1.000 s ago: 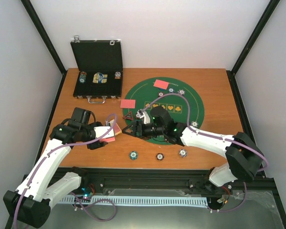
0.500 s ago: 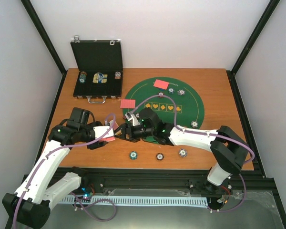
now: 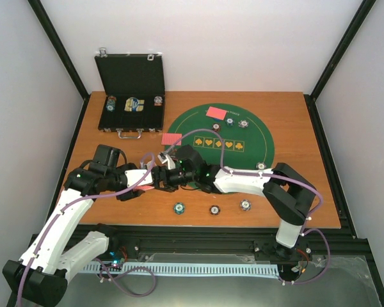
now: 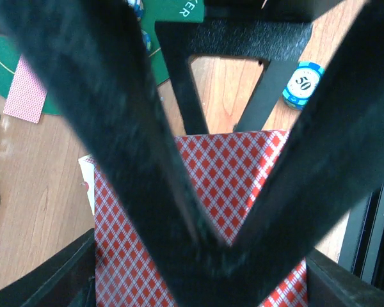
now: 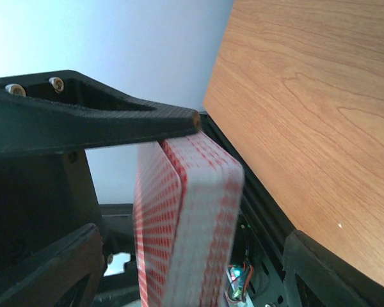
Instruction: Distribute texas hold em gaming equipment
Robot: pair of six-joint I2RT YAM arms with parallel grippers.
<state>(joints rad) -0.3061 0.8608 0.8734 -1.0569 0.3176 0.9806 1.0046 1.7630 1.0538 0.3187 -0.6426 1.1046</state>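
Note:
My left gripper point(image 3: 144, 181) is shut on a deck of red-backed playing cards point(image 3: 148, 186), holding it above the wood left of the green mat. In the left wrist view the fingers sit on either side of the deck point(image 4: 243, 166). My right gripper point(image 3: 157, 180) has reached the same deck and stands open. Its jaws sit on either side of the deck point(image 5: 192, 211) with gaps, and a left finger point(image 5: 115, 121) presses on the deck's top. Loose cards lie at the mat's far edge point(image 3: 216, 113) and its left edge point(image 3: 171, 139). Three chips point(image 3: 214, 209) lie in a row near the front edge.
The green felt mat point(image 3: 256, 137) carries a few chips point(image 3: 243, 123). An open black case point(image 3: 131, 102) with chips stands at the back left. A blue chip point(image 4: 304, 83) lies just beyond the deck. The right arm stretches across the mat's near edge.
The right gripper has travelled left from the mat's edge to the deck in the left gripper and now straddles it. The left arm has stayed put.

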